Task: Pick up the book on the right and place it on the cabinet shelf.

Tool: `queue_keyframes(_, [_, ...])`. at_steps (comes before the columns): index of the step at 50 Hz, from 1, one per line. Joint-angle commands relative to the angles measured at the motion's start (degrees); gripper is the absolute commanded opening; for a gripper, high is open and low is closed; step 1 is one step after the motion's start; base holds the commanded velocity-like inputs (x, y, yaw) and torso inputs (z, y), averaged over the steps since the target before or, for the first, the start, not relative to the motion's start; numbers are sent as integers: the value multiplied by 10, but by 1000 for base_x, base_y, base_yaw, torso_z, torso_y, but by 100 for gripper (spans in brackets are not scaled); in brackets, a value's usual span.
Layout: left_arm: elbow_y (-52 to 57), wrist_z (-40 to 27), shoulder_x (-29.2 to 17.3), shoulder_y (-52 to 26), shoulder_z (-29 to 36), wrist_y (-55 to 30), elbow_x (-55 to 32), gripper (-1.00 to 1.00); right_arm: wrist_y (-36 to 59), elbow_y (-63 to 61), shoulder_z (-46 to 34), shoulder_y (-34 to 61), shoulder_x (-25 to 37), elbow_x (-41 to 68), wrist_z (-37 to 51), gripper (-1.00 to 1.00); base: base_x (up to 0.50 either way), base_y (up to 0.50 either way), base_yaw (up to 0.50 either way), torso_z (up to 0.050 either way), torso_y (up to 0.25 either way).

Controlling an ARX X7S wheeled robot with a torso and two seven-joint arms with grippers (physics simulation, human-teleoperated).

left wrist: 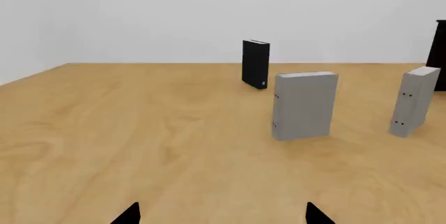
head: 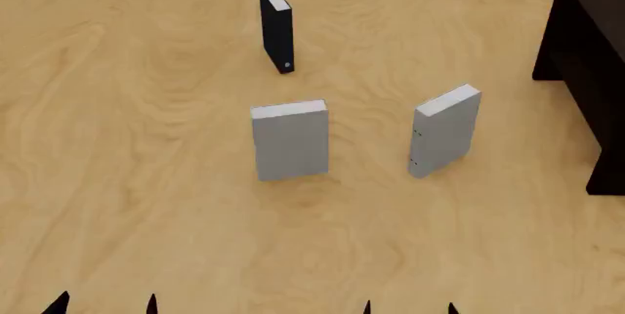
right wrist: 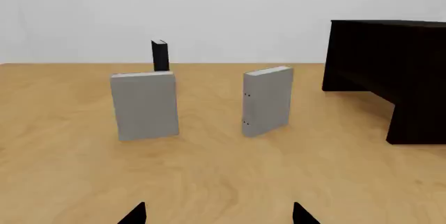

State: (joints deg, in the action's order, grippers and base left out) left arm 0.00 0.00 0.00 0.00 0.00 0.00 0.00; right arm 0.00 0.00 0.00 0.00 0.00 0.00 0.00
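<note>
Your right fingers (head: 408, 307) sit nearest the book (head: 444, 131), upright ahead; both sets spread open, empty.

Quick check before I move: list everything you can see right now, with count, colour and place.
book: 1, grey, marks on spine, upright, right of the other grey one, nearest the cabinet
second grey book: 1, upright, centre
black book: 1, white dot on spine, upright, farthest back
cabinet: 1, near-black, far right; shelf not visible
wooden surface: 1, light wood, under everything
left hand: 1, black tips, open, bottom edge
right hand: 1, black tips, open, bottom edge
</note>
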Motion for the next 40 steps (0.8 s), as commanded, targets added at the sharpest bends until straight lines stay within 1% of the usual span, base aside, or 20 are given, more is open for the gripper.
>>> queue_keyframes(1, [7, -9, -12, 1, 0, -5, -12, 100, -15, 5, -118, 0, 86, 96, 115, 100, 0, 0, 0, 0, 0])
queue_keyframes(3, [-2, -16, -15, -2, 18, -2, -15, 100, -14, 5, -117, 10, 98, 99, 115, 100, 0, 0, 0, 0, 0])
queue_keyframes(14, [12, -37, -30, -1, 34, -16, -28, 100, 2, -1, -120, 14, 102, 105, 118, 100, 0, 0, 0, 0, 0])
queue_keyframes(15, [17, -41, -33, 0, 38, -18, -21, 100, 13, -10, -121, 16, 104, 107, 119, 100, 0, 0, 0, 0, 0])
queue_keyframes(21, [82, -52, -36, -13, 23, -69, -56, 100, 51, -53, -117, 28, 115, 97, 138, 100, 0, 0, 0, 0, 0])
queue_keyframes(23, [107, -55, -41, -21, 27, -82, -54, 100, 71, -70, -121, 37, 123, 84, 146, 100, 0, 0, 0, 0, 0])
queue_keyframes(26, [141, -56, -45, -39, 26, -114, -66, 100, 109, -107, -117, 54, 133, 91, 145, 100, 0, 0, 0, 0, 0])
queue_keyframes(30, [186, -54, -57, -82, 33, -161, -70, 100, 143, -141, -107, 76, 140, 105, 145, 100, 0, 0, 0, 0, 0])
queue_keyframes(31, [209, -51, -61, -115, 32, -190, -79, 100, 175, -168, -110, 100, 151, 96, 148, 100, 0, 0, 0, 0, 0])
queue_keyframes(35, [251, -51, -68, -176, 23, -263, -110, 100, 239, -226, -102, 142, 164, 113, 144, 100, 0, 0, 0, 0, 0])
queue_keyframes(36, [257, -51, -69, -183, 23, -265, -111, 100, 249, -234, -101, 148, 166, 115, 145, 100, 0, 0, 0, 0, 0])
queue_keyframes(37, [276, -53, -74, -206, 24, -294, -115, 100, 274, -254, -102, 166, 175, 113, 145, 100, 0, 0, 0, 0, 0])
queue_keyframes(40, [310, -55, -80, -244, 17, -346, -135, 100, 319, -284, -93, 197, 184, 126, 142, 100, 0, 0, 0, 0, 0])
